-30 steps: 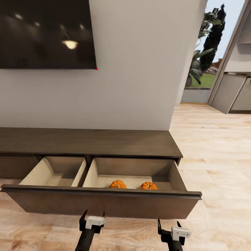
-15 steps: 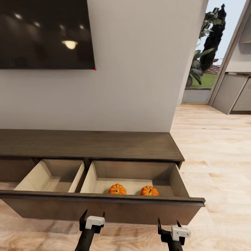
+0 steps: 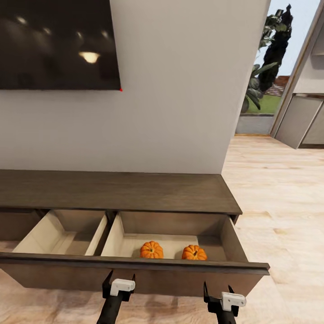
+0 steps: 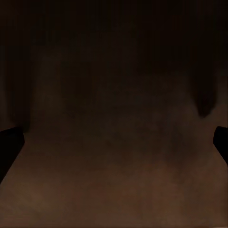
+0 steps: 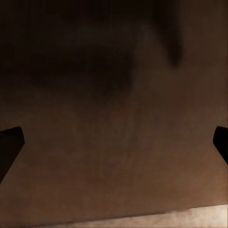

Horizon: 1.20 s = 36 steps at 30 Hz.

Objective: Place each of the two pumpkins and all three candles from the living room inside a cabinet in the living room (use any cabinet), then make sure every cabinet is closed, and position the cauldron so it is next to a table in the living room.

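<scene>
The long dark brown cabinet [image 3: 117, 191] stands against the wall with its wide drawer [image 3: 135, 265] pulled out. Two orange pumpkins [image 3: 151, 250] [image 3: 194, 253] sit side by side on the pale floor of the drawer's right compartment. The left compartment [image 3: 63, 234] looks bare. My left gripper [image 3: 120, 275] and right gripper [image 3: 218, 287] are both open, just in front of the drawer front and holding nothing. Both wrist views face the dark drawer front up close, with the left gripper [image 4: 114, 142] and right gripper [image 5: 114, 142] spread wide. The candles and the cauldron are out of view.
A large black screen [image 3: 54, 45] hangs on the white wall above the cabinet. To the right, light wood floor [image 3: 279, 202] runs to a doorway with plants [image 3: 265, 67] and grey kitchen units [image 3: 301, 121].
The whole picture has shifted: the camera has come closer to the cabinet and sees deeper into the drawer. The pumpkins lie as before, and both grippers hold the same open pose.
</scene>
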Motion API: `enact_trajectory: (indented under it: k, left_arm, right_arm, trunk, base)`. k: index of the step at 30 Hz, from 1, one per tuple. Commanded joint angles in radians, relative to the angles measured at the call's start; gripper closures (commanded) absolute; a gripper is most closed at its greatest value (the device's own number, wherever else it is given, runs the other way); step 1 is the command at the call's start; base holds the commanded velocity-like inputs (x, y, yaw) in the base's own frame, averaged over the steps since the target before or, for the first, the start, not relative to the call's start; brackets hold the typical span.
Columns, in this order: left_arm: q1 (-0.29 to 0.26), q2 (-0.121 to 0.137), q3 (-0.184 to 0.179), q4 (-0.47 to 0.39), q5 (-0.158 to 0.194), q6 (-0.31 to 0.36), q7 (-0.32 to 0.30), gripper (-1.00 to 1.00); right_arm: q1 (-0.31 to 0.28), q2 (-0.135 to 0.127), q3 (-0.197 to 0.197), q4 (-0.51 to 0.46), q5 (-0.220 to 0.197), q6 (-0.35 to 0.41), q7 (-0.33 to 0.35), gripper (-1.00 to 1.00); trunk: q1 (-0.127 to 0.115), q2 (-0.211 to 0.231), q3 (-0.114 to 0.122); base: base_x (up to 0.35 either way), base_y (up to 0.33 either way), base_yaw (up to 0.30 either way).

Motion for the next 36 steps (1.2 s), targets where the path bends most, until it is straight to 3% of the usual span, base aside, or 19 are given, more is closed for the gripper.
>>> enact_trajectory:
  k: [1,36]
  left_arm:
    - [-0.001,0.000,-0.009,0.000,0.007,-0.003,0.006,-1.00]
    - [-0.001,0.000,-0.009,0.000,0.007,-0.003,0.004,-1.00]
  right_arm:
    - [-0.001,0.000,0.008,0.000,-0.003,-0.002,-0.008,-1.00]
    - [-0.001,0.000,0.008,0.000,-0.002,-0.003,-0.008,-1.00]
  trunk:
    - [0.000,0.000,-0.001]
    - [0.000,0.000,-0.001]
  base:
    - [0.022,0.000,0.000]
    - [0.039,0.000,0.000]
